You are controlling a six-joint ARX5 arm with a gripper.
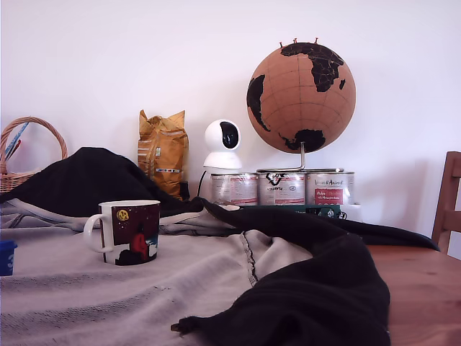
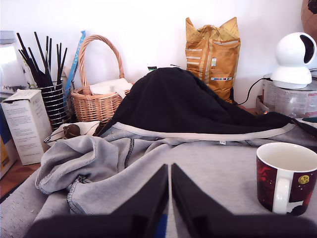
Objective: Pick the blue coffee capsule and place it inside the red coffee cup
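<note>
The blue coffee capsule (image 1: 6, 257) stands on the grey cloth at the far left edge of the exterior view, half cut off by the frame. The red coffee cup (image 1: 127, 232) sits upright on the same cloth, its white handle pointing to the exterior view's left; in the wrist view the cup (image 2: 287, 178) shows an empty white inside. My gripper (image 2: 169, 166) appears only in the wrist view, its dark fingers (image 2: 148, 198) pressed almost together above the cloth. A blue sliver shows low in the gap between them; I cannot tell what it is. The cup stands well apart from the fingertips.
Grey cloth (image 1: 144, 288) and a black garment (image 1: 317, 288) are rumpled over the wooden table (image 1: 421, 281). At the back stand a wicker basket (image 2: 99, 99), a yellow bag (image 1: 163, 151), a white camera (image 1: 222, 144), silver tins (image 1: 281, 189), a cork globe (image 1: 301, 97), and a pen holder (image 2: 52, 99).
</note>
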